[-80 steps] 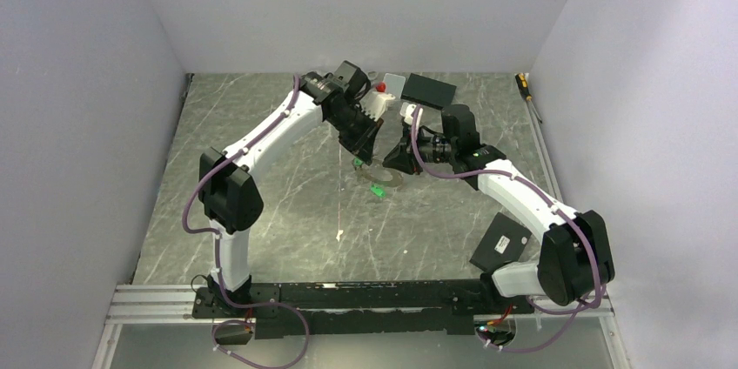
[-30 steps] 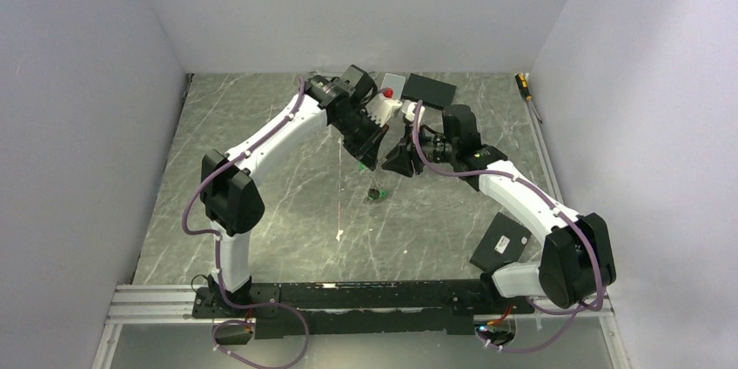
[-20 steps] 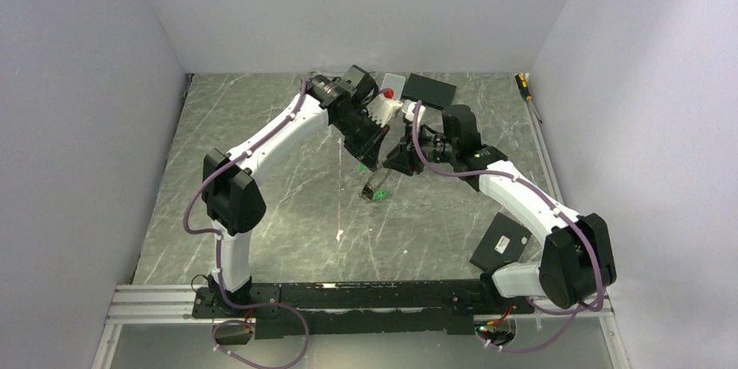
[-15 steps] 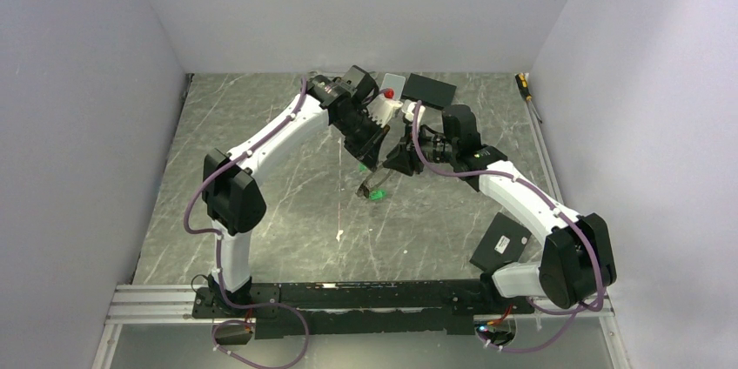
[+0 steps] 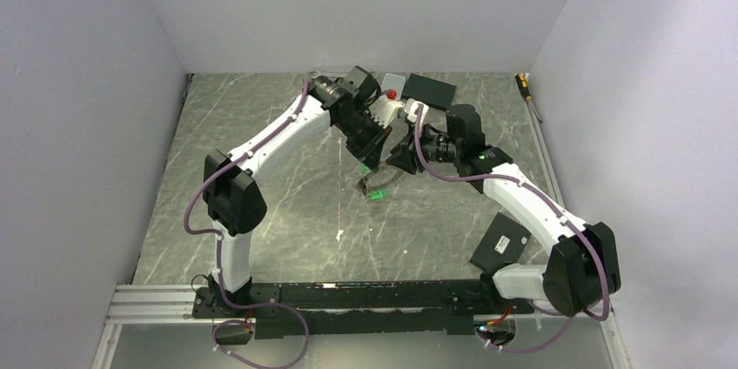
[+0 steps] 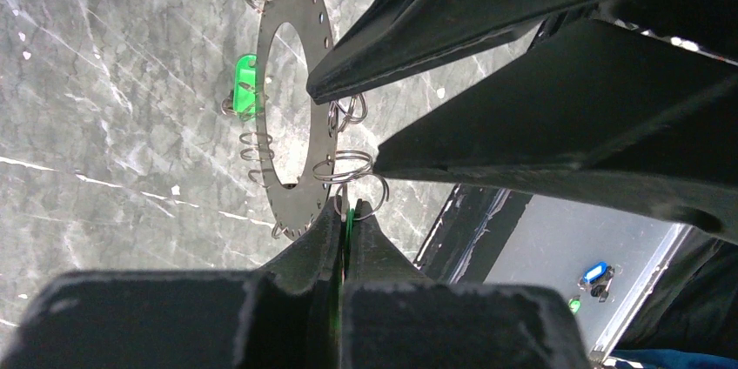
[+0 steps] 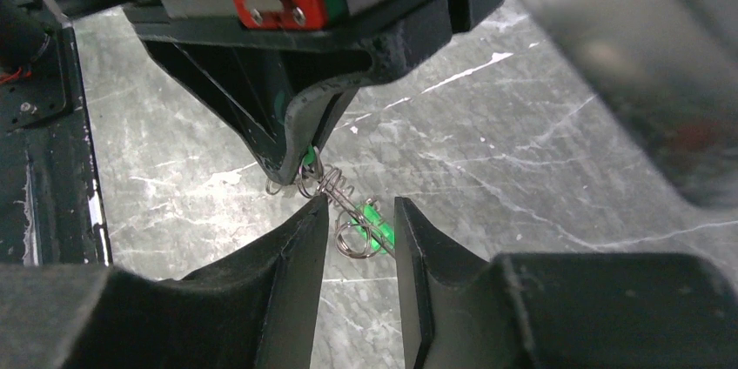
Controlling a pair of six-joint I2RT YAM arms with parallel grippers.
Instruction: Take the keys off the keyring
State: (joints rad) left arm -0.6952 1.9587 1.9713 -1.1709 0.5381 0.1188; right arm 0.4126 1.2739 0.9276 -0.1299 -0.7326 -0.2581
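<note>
The keyring point(image 6: 298, 202) is a flat grey perforated ring plate carrying several small wire rings. It hangs tilted off the table from my left gripper point(image 6: 347, 212), which is shut on a green key point(image 6: 349, 217) at the plate's edge. A second green key point(image 6: 246, 83) dangles from the far side of the plate. My right gripper point(image 7: 358, 212) is open, its fingers on either side of a wire ring point(image 7: 350, 240) and the plate's edge, just below the left fingertips point(image 7: 296, 138). From above, both grippers meet over the keyring point(image 5: 376, 184) at mid-table. No black key shows.
At the back stand a black box point(image 5: 429, 89) and a white piece with a red knob point(image 5: 392, 93). A screwdriver point(image 5: 524, 83) lies at the back right. A black plate point(image 5: 500, 243) sits by the right arm's base. A small blue tag point(image 6: 594, 271) lies on a grey surface.
The keyring still hangs tilted from my left gripper. My right gripper has shifted slightly toward the back, staying beside the left one.
</note>
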